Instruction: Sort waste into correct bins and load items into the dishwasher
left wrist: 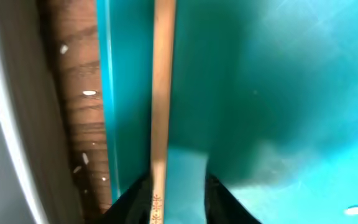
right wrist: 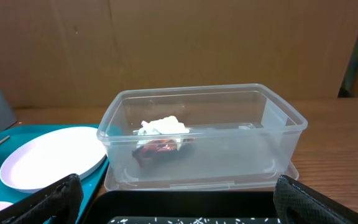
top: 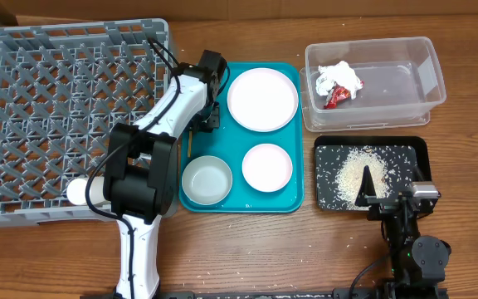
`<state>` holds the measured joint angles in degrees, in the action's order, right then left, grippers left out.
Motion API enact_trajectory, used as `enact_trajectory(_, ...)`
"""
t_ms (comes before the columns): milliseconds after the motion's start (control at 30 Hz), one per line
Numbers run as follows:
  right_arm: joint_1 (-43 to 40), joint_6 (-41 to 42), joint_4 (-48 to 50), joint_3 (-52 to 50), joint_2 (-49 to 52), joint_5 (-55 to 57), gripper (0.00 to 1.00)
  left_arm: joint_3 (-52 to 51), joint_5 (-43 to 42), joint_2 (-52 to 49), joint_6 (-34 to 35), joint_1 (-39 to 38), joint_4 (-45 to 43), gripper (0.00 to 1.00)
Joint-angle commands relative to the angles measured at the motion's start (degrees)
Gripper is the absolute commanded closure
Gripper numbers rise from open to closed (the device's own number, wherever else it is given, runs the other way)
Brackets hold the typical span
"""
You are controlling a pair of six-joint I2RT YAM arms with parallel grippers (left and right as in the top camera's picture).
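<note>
Overhead and wrist views of a sorting scene on a wooden tabletop [top: 247, 249].

The grey dish rack [top: 23, 124] fills the left side. A small white cup [top: 79, 193] shows at its near edge, partly hidden by the left arm. At centre lies a teal tray [top: 299, 166] carrying a round plate [top: 261, 98], a smaller white dish [top: 266, 166] and a grey bowl [top: 207, 179].

The left gripper [top: 208, 116] is lowered over the tray's left edge. In its wrist view, a wooden chopstick [left wrist: 160, 93] lies flat on the teal surface, just inside the rim, and runs between the two dark fingers [left wrist: 129, 205]. The jaws stand apart astride it, with teal showing between the stick and the farther finger. A few loose rice grains [left wrist: 89, 93] lie on the wood between tray and rack.

At upper right, the clear tub [top: 421, 75] holds a crumpled white tissue [top: 338, 76] resting on a red wrapper [top: 336, 98]. Just in front of the tub sits the black tray [top: 417, 154], with a heap of rice [top: 351, 170] spread across it.

The right gripper [top: 388, 195] hangs over the near edge of the black tray, its fingers [right wrist: 55, 199] spread wide and holding nothing.
</note>
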<state>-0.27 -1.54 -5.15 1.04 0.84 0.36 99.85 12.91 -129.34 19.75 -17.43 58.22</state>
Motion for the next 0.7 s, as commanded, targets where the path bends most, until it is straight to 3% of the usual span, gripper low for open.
enact_trajectory(0, 0.24, -0.20, 0.37, -0.57, -0.61, 0.00, 0.00, -0.37, -4.92, -2.16, -0.04, -0.17, -0.11, 0.78)
enact_trajectory(67, 0.24, -0.20, 0.37, -0.57, -0.61, 0.00, 0.00, 0.02, -11.26, -1.81, -3.58, -0.17, 0.02, 0.95)
enact_trajectory(200, 0.24, -0.22, 0.37, -0.57, -0.61, 0.00, 0.00, 1.57, -13.84, 0.74, -4.96, -0.04, 2.38, 0.96)
enact_trajectory(400, 0.24, -0.22, 0.37, -0.57, -0.61, 0.00, 0.00, 2.67, -13.60, 14.93, -4.79, 1.38, 4.83, 0.96)
enact_trajectory(567, 0.24, -0.22, 0.37, -0.57, -0.61, 0.00, 0.00, 2.64, -5.35, 25.92, -4.44, 3.72, 10.16, 0.96)
enact_trajectory(667, 0.24, -0.22, 0.37, -0.57, -0.61, 0.00, 0.00, 2.62, -1.73, 27.21, -4.35, 5.68, 12.68, 0.96)
